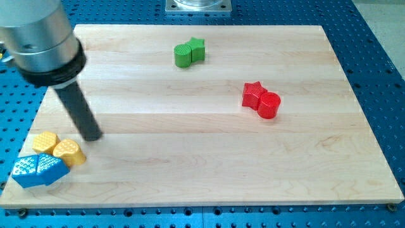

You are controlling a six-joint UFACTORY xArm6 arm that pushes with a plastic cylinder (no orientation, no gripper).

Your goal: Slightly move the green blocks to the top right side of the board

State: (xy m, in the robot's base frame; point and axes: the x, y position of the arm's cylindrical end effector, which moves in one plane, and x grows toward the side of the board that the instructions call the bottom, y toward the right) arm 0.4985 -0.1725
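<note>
My tip point(92, 136) sits at the board point(202, 164) lower left, right of the yellow blocks point(59, 148) and blue blocks point(38, 169). No gripper fitted (rod only). Green blocks point(189, 52) touch, top centre, well apart from tip. Red blocks point(261, 99): view's right.

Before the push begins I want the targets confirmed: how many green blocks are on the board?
2. A green cylinder and a green star sit touching near the view's top centre. My tip is far off at the view's lower left. None seem hidden.
</note>
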